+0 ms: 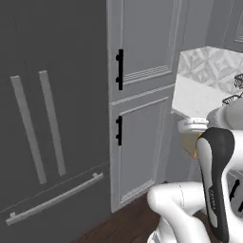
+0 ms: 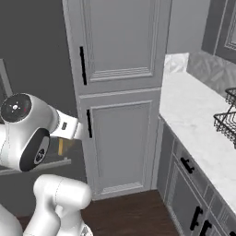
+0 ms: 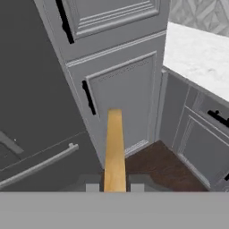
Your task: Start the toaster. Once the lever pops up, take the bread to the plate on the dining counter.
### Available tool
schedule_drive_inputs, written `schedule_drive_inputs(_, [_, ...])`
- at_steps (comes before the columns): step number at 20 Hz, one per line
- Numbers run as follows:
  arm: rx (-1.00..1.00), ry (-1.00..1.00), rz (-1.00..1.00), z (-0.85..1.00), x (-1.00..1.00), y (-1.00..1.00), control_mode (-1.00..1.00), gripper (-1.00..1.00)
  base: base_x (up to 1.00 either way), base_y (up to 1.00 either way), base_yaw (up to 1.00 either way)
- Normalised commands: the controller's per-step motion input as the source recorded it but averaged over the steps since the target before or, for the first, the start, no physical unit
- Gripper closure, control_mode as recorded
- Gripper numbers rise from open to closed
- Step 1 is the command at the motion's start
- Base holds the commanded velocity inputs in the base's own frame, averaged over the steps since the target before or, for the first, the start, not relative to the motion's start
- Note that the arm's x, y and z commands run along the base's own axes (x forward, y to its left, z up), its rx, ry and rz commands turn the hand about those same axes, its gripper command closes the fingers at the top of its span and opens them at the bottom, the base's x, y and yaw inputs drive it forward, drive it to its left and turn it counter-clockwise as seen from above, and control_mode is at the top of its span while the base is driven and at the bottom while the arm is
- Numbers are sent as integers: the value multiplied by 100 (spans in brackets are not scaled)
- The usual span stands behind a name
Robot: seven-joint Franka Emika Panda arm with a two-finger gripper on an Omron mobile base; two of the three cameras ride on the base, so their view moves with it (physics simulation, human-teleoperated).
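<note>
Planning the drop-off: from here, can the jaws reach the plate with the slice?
Probably not yet: the golden-crusted bread slice is gripped, but only tall grey cabinet doors lie ahead.

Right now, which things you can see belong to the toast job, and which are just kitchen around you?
Part of the job:
- the bread, seen edge-on, clamped in the hand

Just around:
- tall grey cabinet with black handles
- marble worktop over grey cabinets
- dark fridge
- black wire rack on the worktop
- dark wood floor
</note>
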Motion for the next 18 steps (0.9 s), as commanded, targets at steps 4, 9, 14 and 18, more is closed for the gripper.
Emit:
schedule_drive_inputs(4, [0, 0, 0, 0, 0, 0, 100, 100, -10, 0, 92])
schedule_drive_inputs(9, [0, 0, 0, 0, 0, 0, 100, 100, -5, 0, 98])
schedule_drive_inputs(14, [0, 0, 0, 0, 0, 0, 100, 100, -14, -2, 100])
schedule_drive_inputs(18, [0, 0, 0, 0, 0, 0, 100, 100, -9, 0, 100])
